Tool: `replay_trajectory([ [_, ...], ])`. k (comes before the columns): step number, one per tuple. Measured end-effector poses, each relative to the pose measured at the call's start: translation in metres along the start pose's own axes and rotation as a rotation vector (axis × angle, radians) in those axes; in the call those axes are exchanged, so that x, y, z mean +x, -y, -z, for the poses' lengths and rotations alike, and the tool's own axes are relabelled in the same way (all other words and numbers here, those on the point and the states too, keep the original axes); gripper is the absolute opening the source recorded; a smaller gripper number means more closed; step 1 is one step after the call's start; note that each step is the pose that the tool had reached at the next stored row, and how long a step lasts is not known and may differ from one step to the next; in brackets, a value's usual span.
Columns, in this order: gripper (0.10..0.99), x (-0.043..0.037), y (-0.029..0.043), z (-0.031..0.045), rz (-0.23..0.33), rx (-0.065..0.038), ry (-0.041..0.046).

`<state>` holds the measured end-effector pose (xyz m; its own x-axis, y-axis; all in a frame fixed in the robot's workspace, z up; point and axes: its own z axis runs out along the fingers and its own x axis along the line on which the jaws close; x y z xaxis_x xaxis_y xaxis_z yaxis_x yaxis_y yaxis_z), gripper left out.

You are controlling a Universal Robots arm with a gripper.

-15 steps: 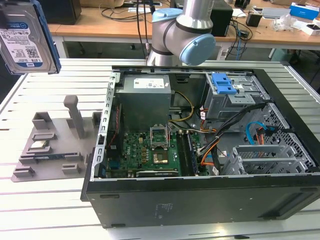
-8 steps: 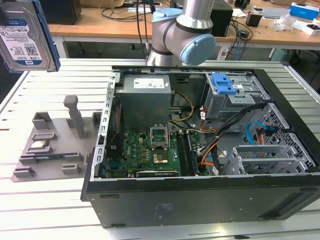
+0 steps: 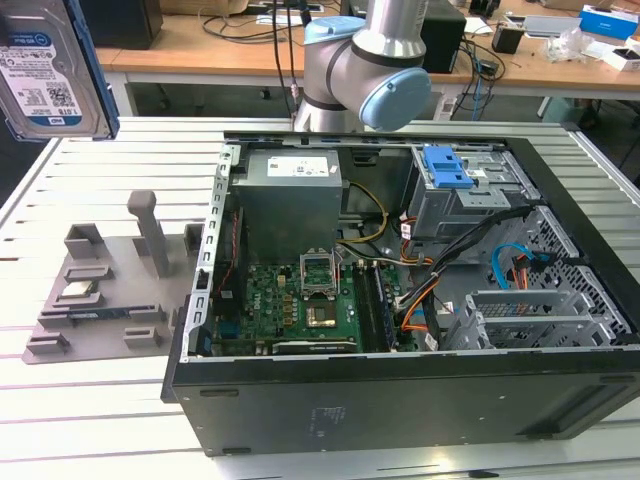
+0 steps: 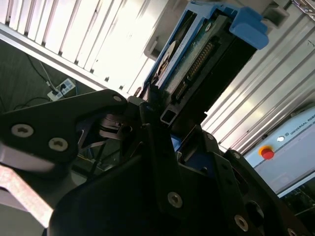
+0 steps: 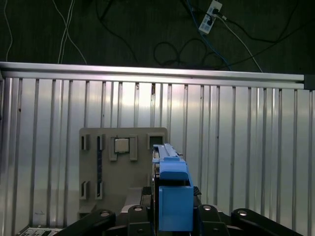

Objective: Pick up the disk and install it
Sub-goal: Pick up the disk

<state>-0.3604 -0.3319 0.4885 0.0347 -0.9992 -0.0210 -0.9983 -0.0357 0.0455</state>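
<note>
The disk (image 3: 50, 70), a silver hard drive with a white-and-blue label and a blue bracket, hangs high at the exterior view's upper left, over the slatted table. In the second wrist view my gripper (image 4: 162, 115) is shut on the disk (image 4: 197, 59), its black fingers (image 4: 152, 142) clamping the drive's lower end. The first wrist view looks down along the disk's blue bracket edge (image 5: 173, 194), which stands between the fingers (image 5: 140, 214) above the grey fixture plate (image 5: 93, 167).
An open computer case (image 3: 400, 400) lies on the table, with a motherboard (image 3: 300, 305) and a grey drive cage with a blue latch (image 3: 447, 168) at its far side. The fixture plate (image 3: 110, 330) holds a small square chip (image 3: 80, 292). The arm's base (image 3: 365, 70) stands behind the case.
</note>
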Motion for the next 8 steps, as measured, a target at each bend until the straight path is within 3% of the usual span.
replay_trajectory([
  [8,0.369,-0.0002,-0.0003,0.0076,0.000,0.000,0.0000],
])
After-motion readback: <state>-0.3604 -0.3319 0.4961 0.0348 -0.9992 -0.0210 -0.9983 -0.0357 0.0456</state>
